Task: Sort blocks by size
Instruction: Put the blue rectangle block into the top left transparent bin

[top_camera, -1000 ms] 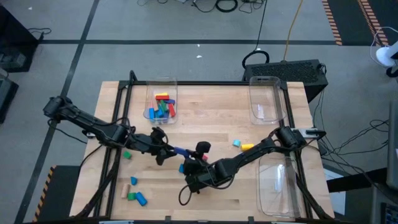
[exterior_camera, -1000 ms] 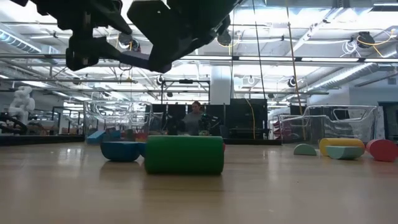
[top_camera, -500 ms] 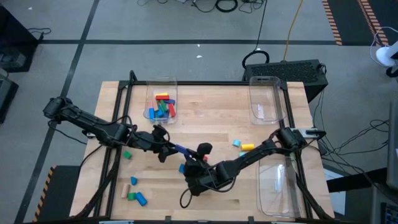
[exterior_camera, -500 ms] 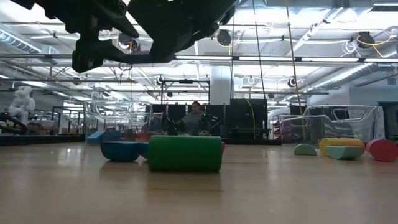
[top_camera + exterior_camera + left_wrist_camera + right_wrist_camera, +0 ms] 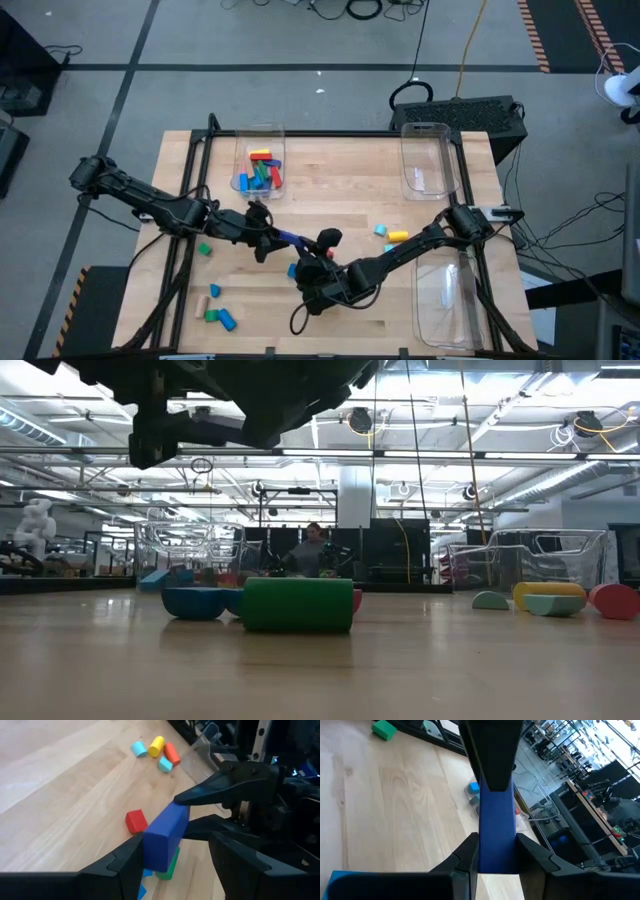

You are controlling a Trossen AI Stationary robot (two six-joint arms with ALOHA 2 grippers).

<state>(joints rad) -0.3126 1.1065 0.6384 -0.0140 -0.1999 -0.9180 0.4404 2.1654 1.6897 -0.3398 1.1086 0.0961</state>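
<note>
- Above the middle of the desk [image 5: 330, 170], a long blue bar [image 5: 165, 836] hung between both arms, off the wood. The left tool [image 5: 170, 862] had its fingers part open around one end of it, and the right tool [image 5: 495, 857] pinched the other end with its fingers set narrow.
- By the look of it, the bar was midway through a handover, only the right tool gripping it.
- Its long axis ran roughly level, from the left tool slantwise toward the right one at the front of the desk.
- Sorting seemed partly done: one clear bin [image 5: 261, 150] at the back held a handful of blocks, while the two bins on the right looked unfilled.
- Left over were loose pieces: a red cube [image 5: 135, 820] under the bar, a small cluster [image 5: 390, 234] toward the right, and several more [image 5: 215, 315] at the front left.
</note>
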